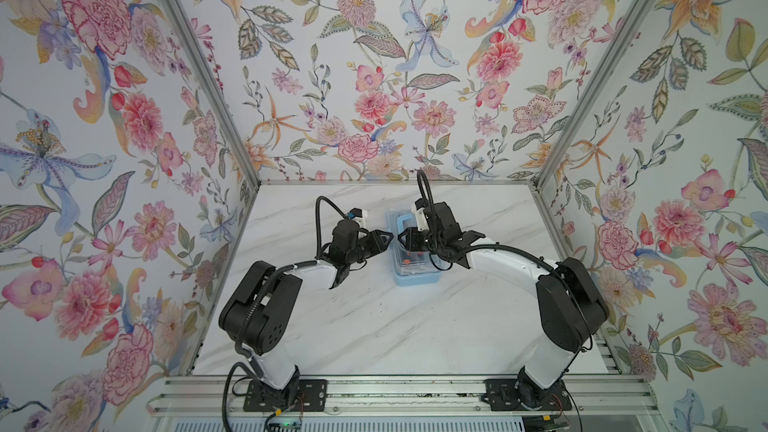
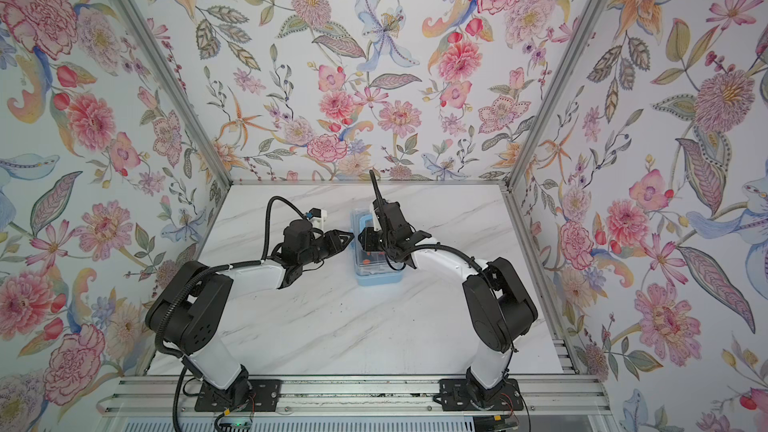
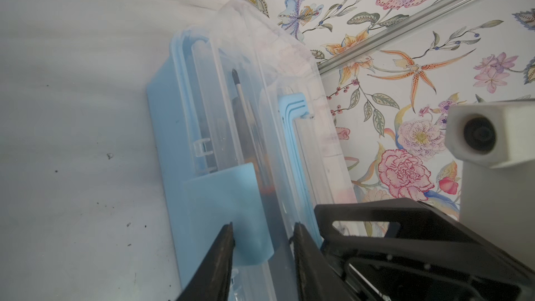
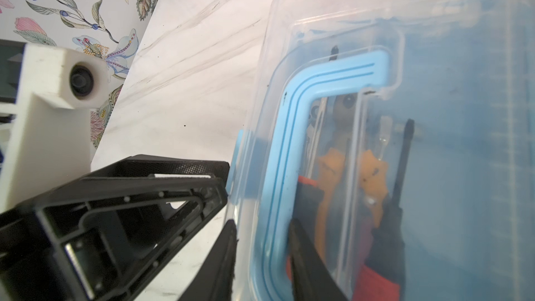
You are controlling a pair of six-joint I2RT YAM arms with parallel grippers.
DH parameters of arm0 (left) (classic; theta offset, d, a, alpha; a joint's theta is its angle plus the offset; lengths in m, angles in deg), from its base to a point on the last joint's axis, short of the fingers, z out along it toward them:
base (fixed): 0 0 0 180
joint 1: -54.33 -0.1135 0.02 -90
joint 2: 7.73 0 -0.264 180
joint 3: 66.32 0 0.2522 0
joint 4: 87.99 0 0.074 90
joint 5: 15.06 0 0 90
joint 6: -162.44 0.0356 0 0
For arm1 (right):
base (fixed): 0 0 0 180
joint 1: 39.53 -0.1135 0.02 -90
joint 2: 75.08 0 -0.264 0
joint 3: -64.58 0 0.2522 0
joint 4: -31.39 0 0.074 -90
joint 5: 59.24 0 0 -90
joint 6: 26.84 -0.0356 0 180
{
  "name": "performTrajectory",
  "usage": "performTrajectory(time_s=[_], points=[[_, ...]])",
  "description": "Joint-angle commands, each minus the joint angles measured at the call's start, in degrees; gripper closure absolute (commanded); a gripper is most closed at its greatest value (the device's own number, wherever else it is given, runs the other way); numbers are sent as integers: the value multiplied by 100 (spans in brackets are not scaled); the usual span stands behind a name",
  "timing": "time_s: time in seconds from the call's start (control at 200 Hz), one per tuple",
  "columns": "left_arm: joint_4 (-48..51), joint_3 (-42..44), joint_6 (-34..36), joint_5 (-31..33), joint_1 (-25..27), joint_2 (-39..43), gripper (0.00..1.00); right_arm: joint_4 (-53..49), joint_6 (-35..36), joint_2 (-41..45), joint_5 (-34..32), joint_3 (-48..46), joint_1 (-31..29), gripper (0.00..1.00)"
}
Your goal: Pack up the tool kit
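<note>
Enclosure walled on three sides: far wall (image 1: 374,76), left wall (image 1: 83,160) and right wall (image 1: 685,160), all papered in one floral print of pink, orange and blue blooms on a pale ground. Bare aluminium posts (image 1: 199,68) run up both far corners. The tabletop (image 1: 374,326) is white with grey marble veining and carries scattered dark specks (image 3: 110,156). An aluminium rail (image 1: 395,396) crosses the near edge, with a slatted grille (image 1: 353,425) below it. Lighting is even and diffuse, shadows soft.

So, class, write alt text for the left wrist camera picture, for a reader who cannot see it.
The left gripper straddles the blue latch of a clear-lidded blue tool box on a marble table. A screwdriver shows through the lid; floral wallpaper fills the background.
</note>
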Motion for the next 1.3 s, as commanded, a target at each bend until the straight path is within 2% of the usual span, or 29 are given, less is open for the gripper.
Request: performTrajectory(time_s=[0.0,0.2,0.4,1.001,1.296], points=[[-443,66,-153,-497,127,-87,64,-285,-94,-221,250,-132,-59,68],[-310,101,-106,-457,130,-175,65,-314,-93,-228,230,-121,-62,68],[334,-71,131,-316,129,-308,66,-341,-102,-244,230,-101,-59,68],[327,-222,173,-461,122,-698,70,-372,-104,-311,224,-80,-91,68],[1597,-759,1112,-165,121,-658,65,-464,-85,-378,218,24,-127,68]])
